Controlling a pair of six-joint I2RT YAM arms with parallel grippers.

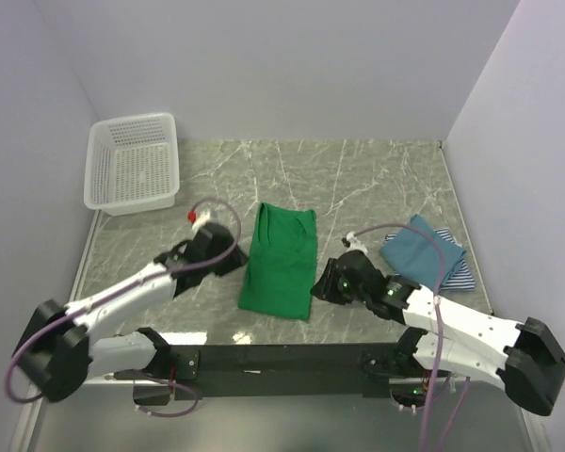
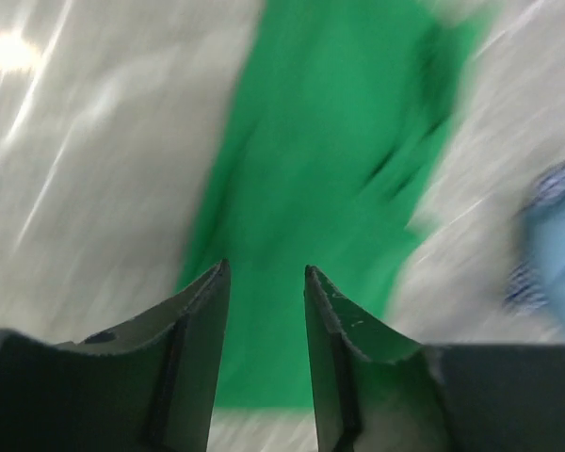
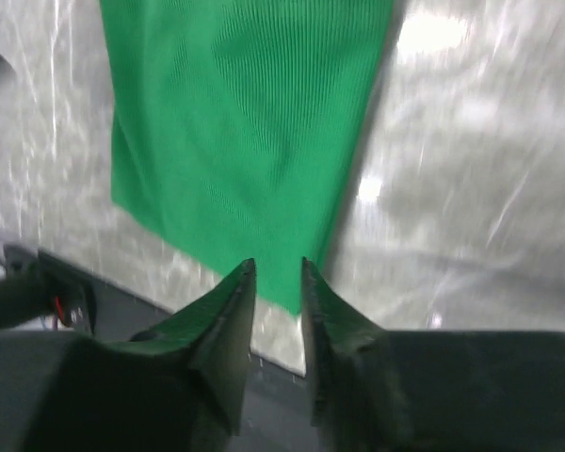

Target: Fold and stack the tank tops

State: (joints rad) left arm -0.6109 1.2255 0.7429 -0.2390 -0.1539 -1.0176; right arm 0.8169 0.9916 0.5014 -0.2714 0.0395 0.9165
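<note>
1. The bright green cloth tank top lies folded lengthwise mid-table on the grey marbled table.
2. The left gripper is at its left edge, jaws spread, holding nothing.
3. The right gripper is at its near right corner, jaws slightly parted, empty.
4. The plain teal-blue top lies on the navy-and-white striped top near the table's right edge.

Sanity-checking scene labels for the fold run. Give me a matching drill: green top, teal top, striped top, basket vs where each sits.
1 green top
2 teal top
3 striped top
4 basket

A far left corner
B under another top, right side
C alone, centre
D on another top, right side

Pairs: 1-C, 2-D, 3-B, 4-A
</note>
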